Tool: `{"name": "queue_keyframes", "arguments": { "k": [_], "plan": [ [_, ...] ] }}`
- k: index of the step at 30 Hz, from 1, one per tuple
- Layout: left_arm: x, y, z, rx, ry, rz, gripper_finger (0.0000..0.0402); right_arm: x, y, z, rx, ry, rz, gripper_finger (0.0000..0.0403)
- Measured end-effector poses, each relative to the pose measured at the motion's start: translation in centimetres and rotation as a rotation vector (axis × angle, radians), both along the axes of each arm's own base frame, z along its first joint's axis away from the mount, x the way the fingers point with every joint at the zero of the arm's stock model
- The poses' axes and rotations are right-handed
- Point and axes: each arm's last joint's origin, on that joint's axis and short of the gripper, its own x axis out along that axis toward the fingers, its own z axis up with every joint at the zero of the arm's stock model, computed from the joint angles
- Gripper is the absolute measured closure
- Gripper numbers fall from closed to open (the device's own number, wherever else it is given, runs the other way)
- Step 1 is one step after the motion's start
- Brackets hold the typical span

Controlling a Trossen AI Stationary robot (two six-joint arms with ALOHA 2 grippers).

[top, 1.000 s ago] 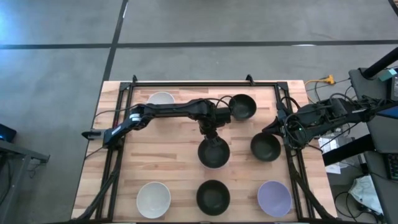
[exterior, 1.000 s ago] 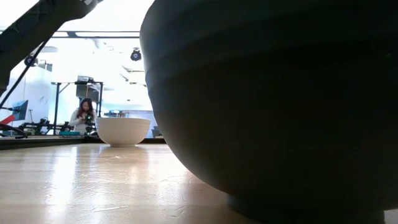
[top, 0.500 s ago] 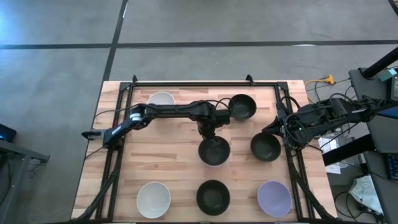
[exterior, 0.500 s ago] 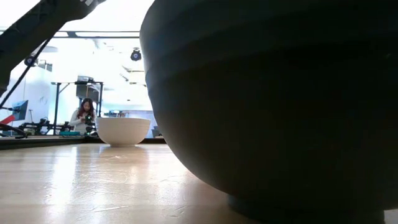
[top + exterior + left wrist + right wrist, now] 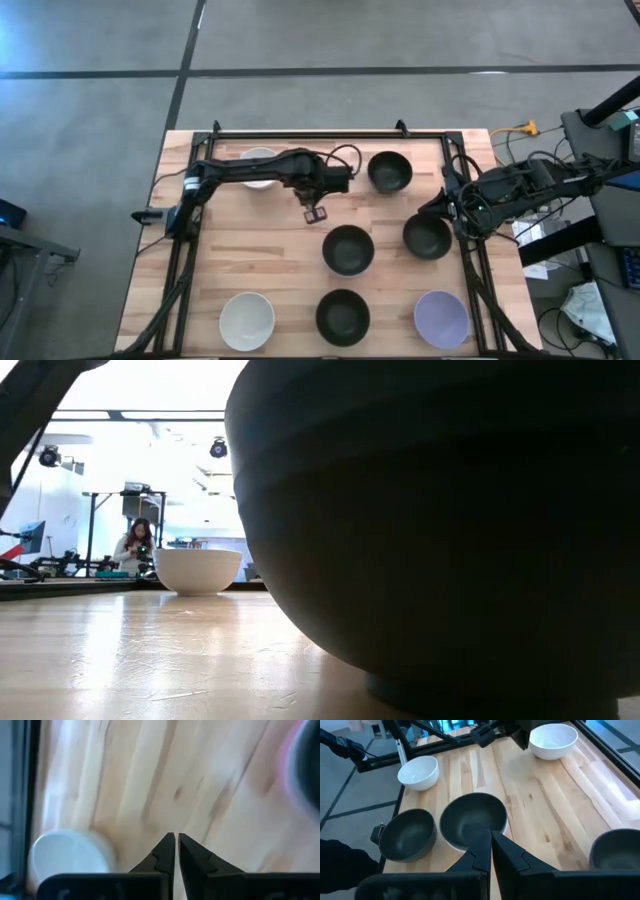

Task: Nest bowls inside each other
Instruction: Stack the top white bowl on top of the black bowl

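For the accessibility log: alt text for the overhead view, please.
The left gripper, shut and empty, hangs over bare wood above the central black bowl. Seven bowls sit apart on the table: four black, two white, one lavender. The right gripper, shut, hangs above and beside the right black bowl.

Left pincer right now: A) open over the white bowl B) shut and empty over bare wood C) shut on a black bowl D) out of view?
B: the left pincer hangs shut over bare table, holding nothing, with the middle black bowl apart from it.
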Motion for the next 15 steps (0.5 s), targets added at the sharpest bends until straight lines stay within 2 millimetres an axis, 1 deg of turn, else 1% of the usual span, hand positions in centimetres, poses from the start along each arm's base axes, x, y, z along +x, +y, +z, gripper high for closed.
{"name": "queue_keyframes", "arguments": {
  "k": [3,7,10,12,15],
  "plan": [
    [-1.9,0.0,-0.3,0.001,0.038,-0.015,0.0394,0.4,0.1,-0.2,0.013,-0.021,-0.007,0.0394],
    [-5.7,0.1,-0.5,0.036,0.062,-0.005,0.0394,1.2,0.3,-0.4,0.03,-0.033,-0.032,0.0394],
    [-8.4,0.7,-1.5,0.054,0.011,0.023,0.0394,2.0,0.5,-0.6,0.016,-0.038,-0.057,0.0394],
    [-10.3,1.2,-2.0,0.055,-0.046,0.074,0.0392,2.7,0.6,-0.8,-0.01,-0.04,-0.088,0.0394],
    [-13.3,1.8,-2.3,0.053,-0.091,0.136,0.0373,4.0,0.8,-1.0,-0.037,-0.048,-0.127,0.0394]
  ]
}}
